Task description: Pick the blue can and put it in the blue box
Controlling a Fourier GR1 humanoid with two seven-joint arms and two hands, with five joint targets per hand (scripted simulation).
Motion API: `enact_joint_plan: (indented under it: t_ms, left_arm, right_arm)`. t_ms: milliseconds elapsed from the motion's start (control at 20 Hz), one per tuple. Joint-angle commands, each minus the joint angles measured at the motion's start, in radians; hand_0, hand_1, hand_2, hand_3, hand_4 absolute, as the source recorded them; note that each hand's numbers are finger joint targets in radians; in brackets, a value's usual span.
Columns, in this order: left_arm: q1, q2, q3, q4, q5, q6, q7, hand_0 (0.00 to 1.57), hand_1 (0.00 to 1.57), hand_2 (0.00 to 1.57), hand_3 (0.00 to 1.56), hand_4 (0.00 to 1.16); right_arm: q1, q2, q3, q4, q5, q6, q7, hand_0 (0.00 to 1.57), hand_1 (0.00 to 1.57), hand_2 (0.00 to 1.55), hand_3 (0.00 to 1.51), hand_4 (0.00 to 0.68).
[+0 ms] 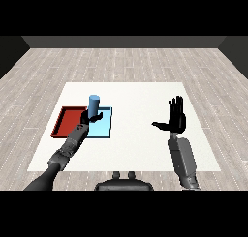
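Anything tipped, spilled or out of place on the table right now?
Nothing stands out. The blue can is upright in the left hand over the light blue tray, beside the red tray. The right hand is open, holding nothing.

White table (145, 93) on pale plank floor (126, 62) (dark walls).

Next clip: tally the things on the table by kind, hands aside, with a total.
Cans: 1, the blue can, held by the left hand over the trays
Trays: 2, the red tray and the blue tray
Total: 3
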Motion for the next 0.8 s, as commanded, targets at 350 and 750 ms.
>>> enact_joint_plan:
  t_ms: [350, 750]
  left_arm:
    - [0.050, -0.063, 0.028, 0.219, -0.011, -0.055, 0.054, 1.16, 1.16, 1.08, 0.55, 0.77]
    - [0.031, -0.063, -0.053, 0.246, -0.118, 0.071, 0.053, 0.00, 0.00, 0.00, 0.00, 0.00]
  right_arm:
    - [0.000, 0.001, -0.025, 0.011, -0.017, 0.023, -0.013, 0.00, 0.00, 0.00, 0.00, 0.000]
    - [-0.014, 0.015, -0.023, 0.063, -0.034, 0.071, -0.032, 0.00, 0.00, 0.00, 0.00, 0.000]
